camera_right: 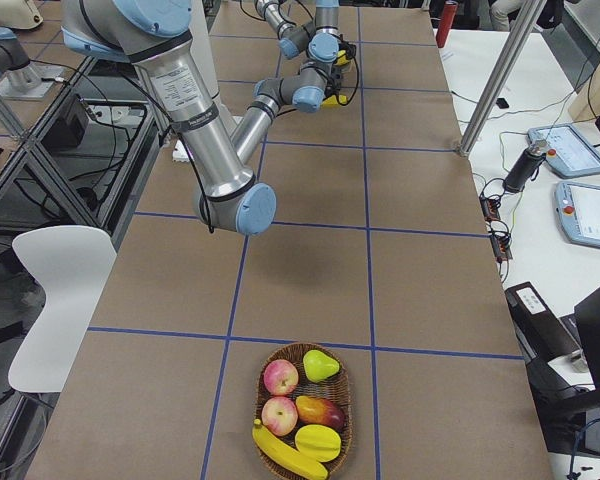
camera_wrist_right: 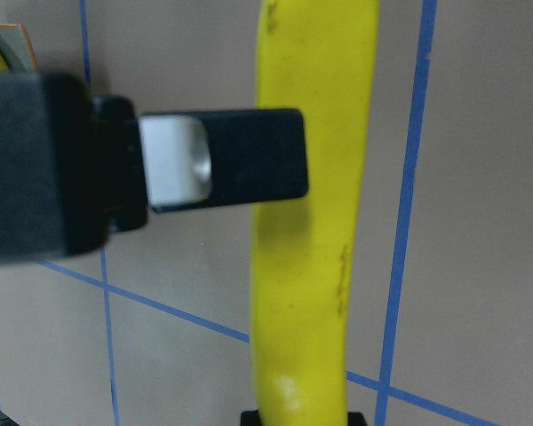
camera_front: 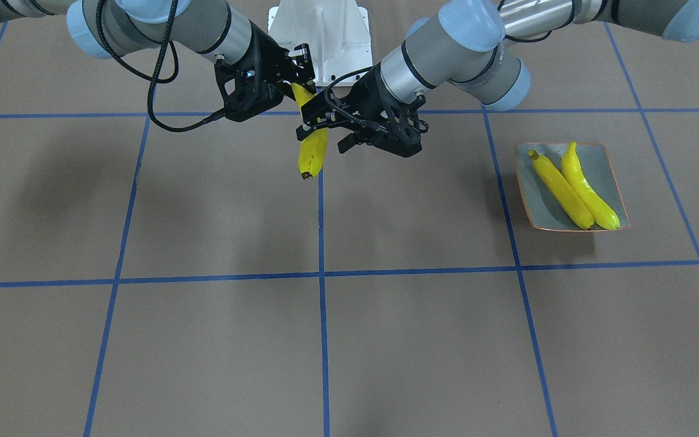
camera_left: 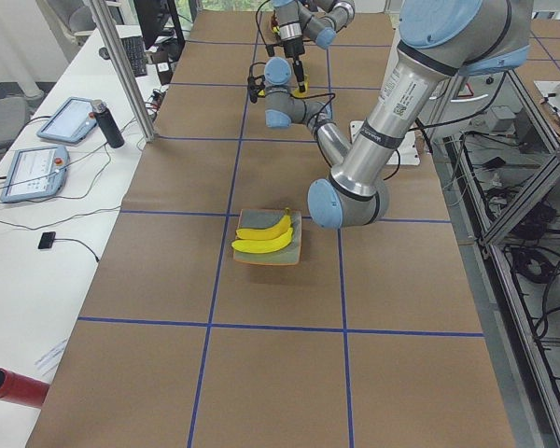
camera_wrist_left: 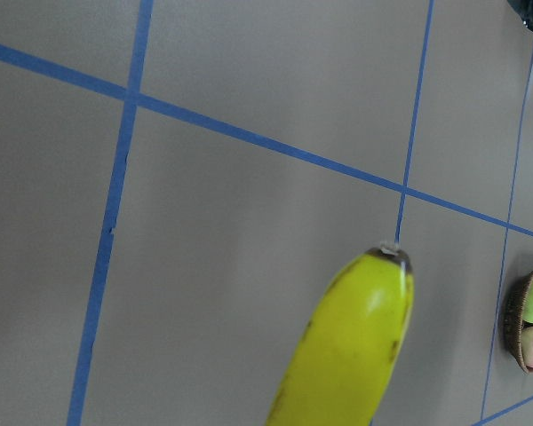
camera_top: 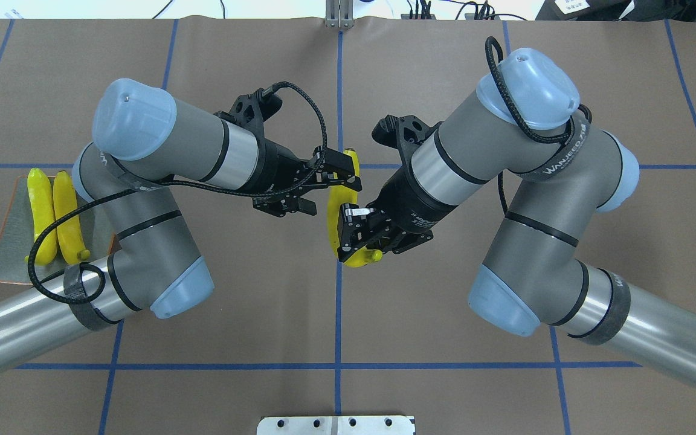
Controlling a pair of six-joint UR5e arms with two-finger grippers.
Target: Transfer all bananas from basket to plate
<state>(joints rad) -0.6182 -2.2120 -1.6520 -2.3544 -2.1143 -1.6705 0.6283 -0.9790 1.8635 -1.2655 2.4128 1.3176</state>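
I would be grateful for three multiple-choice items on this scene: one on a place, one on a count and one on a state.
1. Where does the plate lie?
A. On the robot's left side of the table
B. On its right side
C. Beneath the pincers

2. How many bananas lie on the plate?
A. One
B. Two
C. Four

3. The banana over the table's middle is:
A. Flat on the table
B. Held in the air
C. Leaning on the plate

Key:
1 A: the plate sits at the overhead view's left edge.
2 B: two bananas lie side by side on it.
3 B: the right pincer grips the banana clear of the table.
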